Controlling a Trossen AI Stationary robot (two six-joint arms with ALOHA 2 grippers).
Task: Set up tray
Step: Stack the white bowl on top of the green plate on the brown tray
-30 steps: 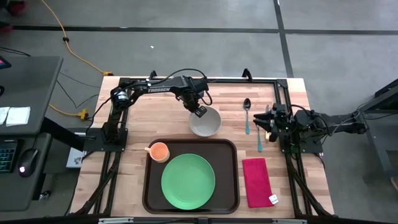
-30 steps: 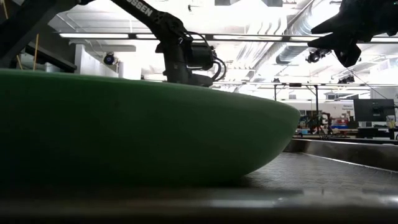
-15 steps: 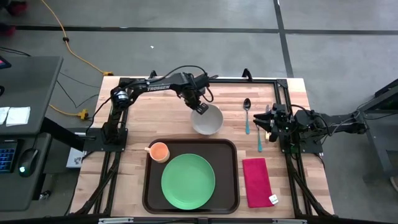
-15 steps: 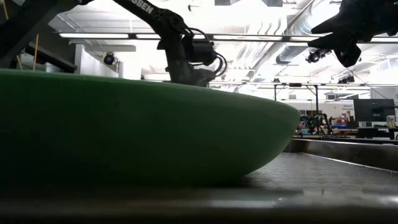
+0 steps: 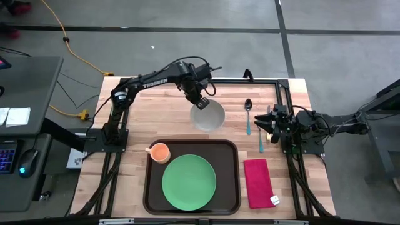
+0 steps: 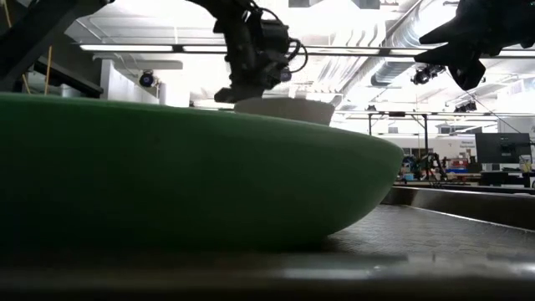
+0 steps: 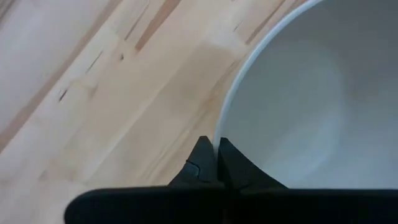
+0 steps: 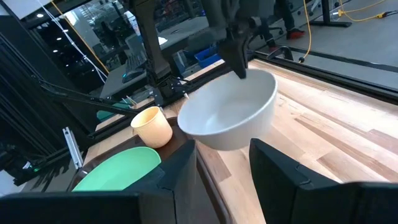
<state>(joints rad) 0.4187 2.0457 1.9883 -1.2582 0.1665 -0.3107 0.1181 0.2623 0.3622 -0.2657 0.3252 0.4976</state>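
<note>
The left gripper [image 5: 201, 102] has closed its fingers [image 7: 202, 163] on the far rim of the white bowl [image 5: 208, 116] and lifted it. A second ago the bowl sat on the worktop [image 5: 156, 115] just beyond the tray; now it hangs tilted above the wood and has shifted a little farther from the tray. In the low view the bowl [image 6: 284, 109] has risen into sight above the green plate [image 6: 192, 176].

wooden table [image 5: 144, 119], tray [image 5: 150, 187], spoon [image 5: 248, 115], napkin [image 5: 257, 182]
</note>
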